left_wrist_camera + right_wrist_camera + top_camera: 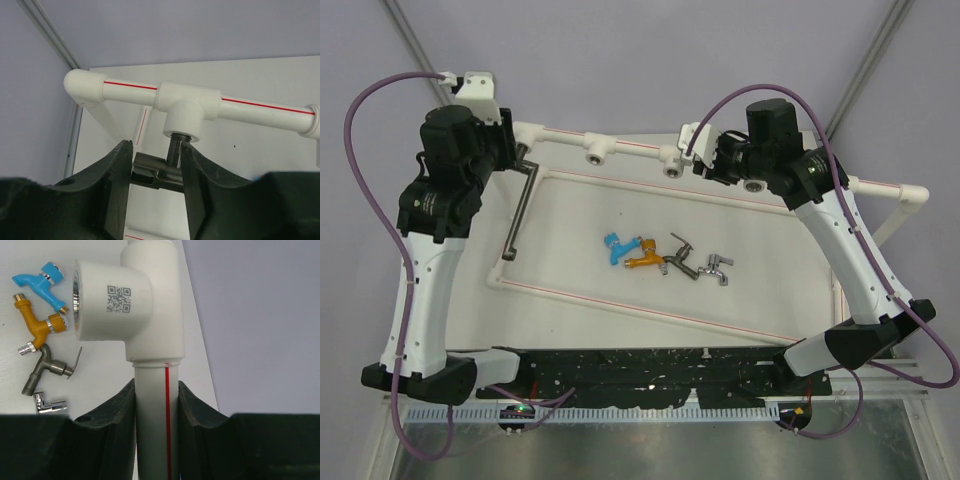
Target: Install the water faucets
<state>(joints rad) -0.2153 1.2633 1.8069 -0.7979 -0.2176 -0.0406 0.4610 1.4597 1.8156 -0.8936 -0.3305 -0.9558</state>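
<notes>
The larger dark-grey faucet (520,215) hangs from the far-left socket of the white pipe frame (630,148), its long arm pointing toward me. In the left wrist view its threaded stem (175,147) sits in the tee socket (184,117). My left gripper (156,172) is closing on the faucet body (150,172); it also shows in the top view (518,155). My right gripper (156,412) is shut on the white pipe (150,415), just below a tee with a QR code (107,302). The blue (613,247), orange (645,258), dark metal (680,258) and chrome (718,268) faucets lie loose inside the frame.
Open metal-lined sockets (592,155) (672,166) face the front along the far pipe. The four small faucets also show in the right wrist view, left of the tee: blue (42,282), orange (37,322), dark metal (47,367), chrome (50,405). Grey walls close in behind.
</notes>
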